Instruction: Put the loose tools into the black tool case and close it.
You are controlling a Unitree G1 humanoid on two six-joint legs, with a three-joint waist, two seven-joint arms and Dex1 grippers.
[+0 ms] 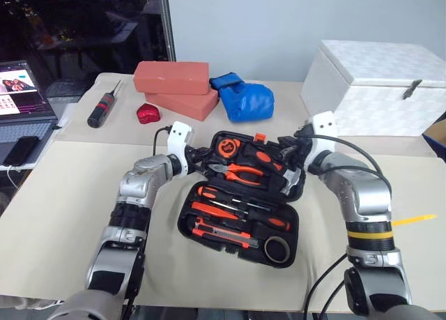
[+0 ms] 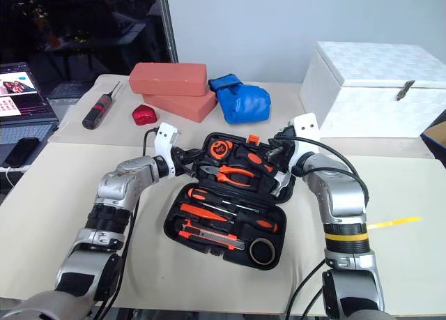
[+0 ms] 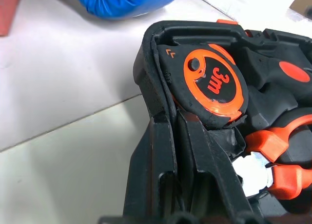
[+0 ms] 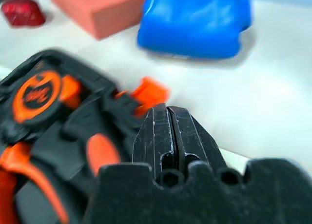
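On bench centre, black tool case [image 1: 240, 201] lies open; left gripper [image 1: 197, 157] clamps lid's left edge, right gripper [image 4: 168, 131] closed at right edge.

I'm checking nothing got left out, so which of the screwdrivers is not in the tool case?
The thick black-and-red-handled screwdriver, lying on the table near the laptop. The orange-handled ones sit inside the open black tool case.

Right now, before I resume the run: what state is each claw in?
Left claw: shut on the black tool case lid's edge.
Right claw: shut, holding nothing visible.
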